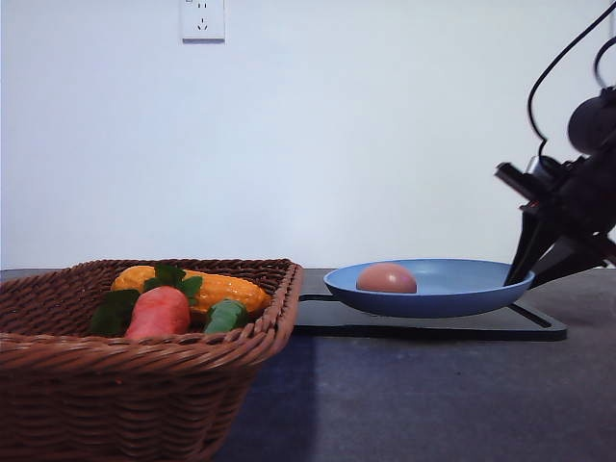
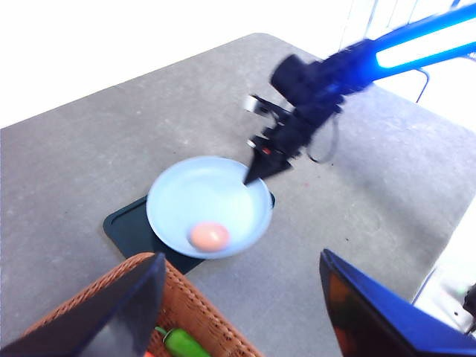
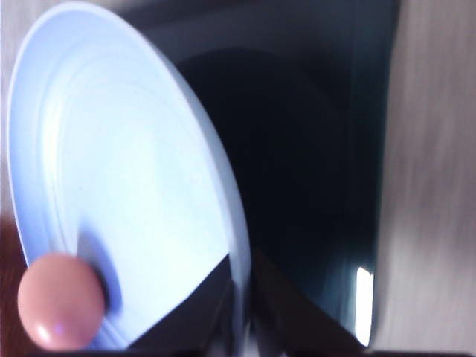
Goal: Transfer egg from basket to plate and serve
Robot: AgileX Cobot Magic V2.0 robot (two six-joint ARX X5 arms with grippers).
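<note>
The egg lay inside the blue plate, left of the plate's middle in the front view. The plate was tilted — its right rim lifted, pinched between the fingers of the right gripper at the right edge of the frame. Under it sat a flat black tray on the grey table. The wicker basket filled the lower left, holding toy vegetables. The left gripper hung above the basket's corner — fingers spread wide, holding nothing.
</note>
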